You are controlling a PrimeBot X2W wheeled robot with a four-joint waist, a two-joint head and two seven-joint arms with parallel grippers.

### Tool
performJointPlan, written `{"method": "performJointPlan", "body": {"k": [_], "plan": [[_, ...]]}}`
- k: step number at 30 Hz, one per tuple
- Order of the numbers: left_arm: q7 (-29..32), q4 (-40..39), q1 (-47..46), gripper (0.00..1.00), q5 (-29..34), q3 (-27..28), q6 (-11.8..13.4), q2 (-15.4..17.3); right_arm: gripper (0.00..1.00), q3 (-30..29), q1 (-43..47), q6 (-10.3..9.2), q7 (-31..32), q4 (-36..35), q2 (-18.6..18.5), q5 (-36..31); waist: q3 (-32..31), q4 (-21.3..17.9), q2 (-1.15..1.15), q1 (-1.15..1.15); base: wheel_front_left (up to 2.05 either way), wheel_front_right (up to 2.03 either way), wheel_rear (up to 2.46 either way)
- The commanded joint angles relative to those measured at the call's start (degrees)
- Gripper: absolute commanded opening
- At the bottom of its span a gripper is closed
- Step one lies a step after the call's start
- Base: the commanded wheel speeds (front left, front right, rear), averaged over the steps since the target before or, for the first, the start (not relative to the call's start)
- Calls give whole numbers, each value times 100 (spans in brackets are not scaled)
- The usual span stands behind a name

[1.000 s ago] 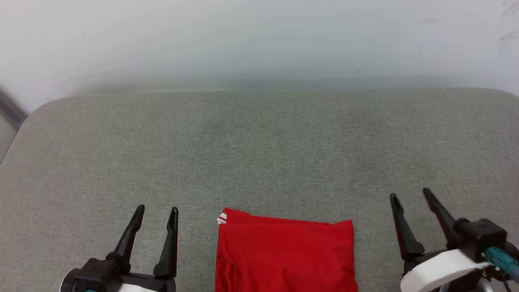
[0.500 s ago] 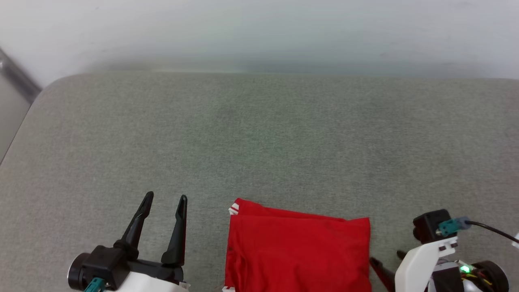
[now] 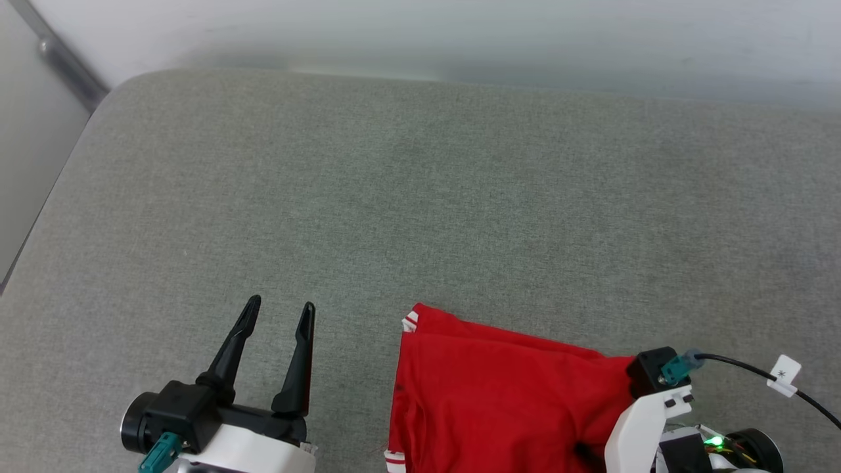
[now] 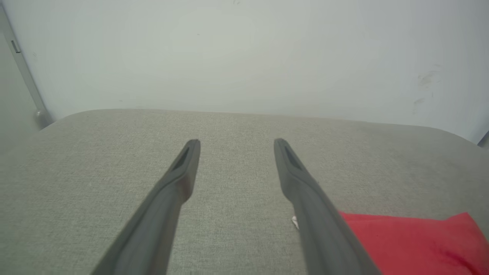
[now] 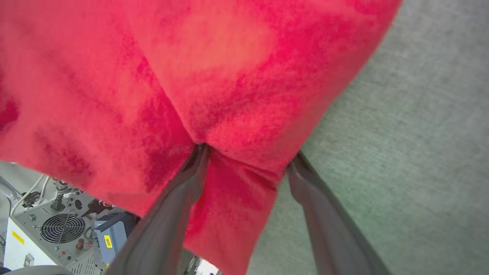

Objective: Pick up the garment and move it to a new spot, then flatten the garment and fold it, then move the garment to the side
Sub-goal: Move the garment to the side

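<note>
The folded red shirt lies at the near edge of the grey cushion; the right gripper has its fingers spread, tips hidden under the shirt's right side; the left gripper hangs released just to its left.

Right gripper dives into the garment's right edge!
A second ago it stood fingers-up, clear of that edge. Now it has tipped over and pushed in there, its spread fingers tucked into the red cloth, which has gone from flat to puckered around them. The head camera has swung too, so the garment sits slanted in that view.
</note>
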Motion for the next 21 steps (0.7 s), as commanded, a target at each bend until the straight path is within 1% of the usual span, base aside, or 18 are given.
{"method": "performJointPlan", "body": {"k": [1, 6, 7, 8, 9, 10, 15, 18, 21], "plan": [[-12, 11, -96, 100, -6, -8, -9, 6, 100, 81, -73, 0, -51, 188, 51, -20, 45, 46, 0, 0, 0, 0, 0], [-12, 18, -121, 100, -10, -40, -9, 13, 100, 272, -207, 0, -218, 724, 97, -118, 99, 95, 0, 0, 0, 0, 0], [-12, 24, -123, 100, -10, -48, -9, 14, 93, 323, -219, 0, -202, 839, 105, -100, 102, 100, 0, 0, 0, 0, 0], [-12, 33, -129, 100, -11, -59, -9, 16, 49, 367, -224, 1, -187, 935, 111, -49, 100, 99, 0, 0, 0, 0, 0], [-12, 43, -137, 100, -10, -78, -9, 16, 31, 389, -234, 1, -202, 1009, 116, -26, 93, 96, 0, 0, 0, 0, 0], [-12, 52, -140, 100, -10, -109, -9, 13, 0, 421, -278, 1, -231, 1048, 98, -54, 87, 89, 0, 0, 0, 0, 0], [-12, 82, -69, 100, -24, -169, -9, 3, 0, 512, -556, -6, -429, 972, -246, -292, 17, -66, 0, 0, 0, 0, 0], [-12, 71, -13, 100, -22, -215, -9, 13, 0, 727, -811, -13, -506, 802, -663, -551, -10, -264, 0, 0, 0, 0, 0], [-12, 69, 11, 100, -36, -297, -10, 7, 0, 1109, -1058, -6, -473, 583, -1119, -702, -31, -527, 0, 0, 0, 0, 0]]}}
